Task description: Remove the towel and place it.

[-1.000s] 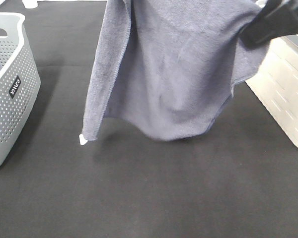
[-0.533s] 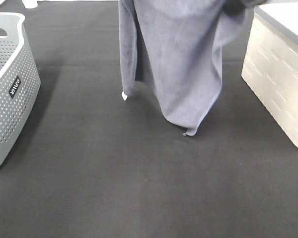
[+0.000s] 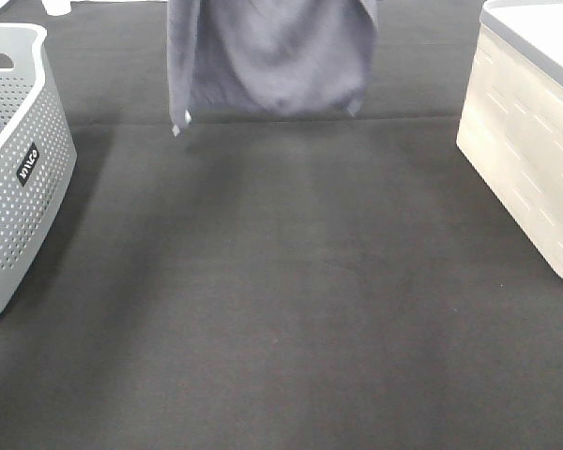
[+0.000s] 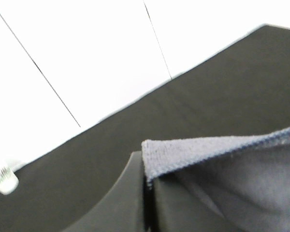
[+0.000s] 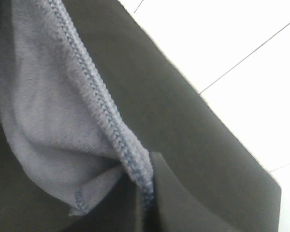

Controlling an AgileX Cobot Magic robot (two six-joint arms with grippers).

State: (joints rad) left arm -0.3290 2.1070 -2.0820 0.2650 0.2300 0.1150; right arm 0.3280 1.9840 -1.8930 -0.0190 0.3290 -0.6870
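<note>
The grey-lavender towel [image 3: 272, 56] hangs in the air at the far middle of the black table, its lower edge just above the surface and a small white tag [image 3: 176, 129] at its lower left corner. Both arms are above the exterior view's top edge. In the left wrist view my left gripper [image 4: 146, 186] is shut on a hemmed corner of the towel [image 4: 208, 154]. In the right wrist view my right gripper [image 5: 147, 193] is shut on the stitched hem of the towel [image 5: 43, 96].
A grey perforated laundry basket [image 3: 19, 169] stands at the left edge. A white ribbed box [image 3: 535, 141] with a grey-rimmed lid stands at the right. Black matting [image 3: 281, 309] covers the table between them.
The towel has risen and moved toward the far side, swinging from spread wide to a narrower hang. The right gripper has left the top of the exterior view.
</note>
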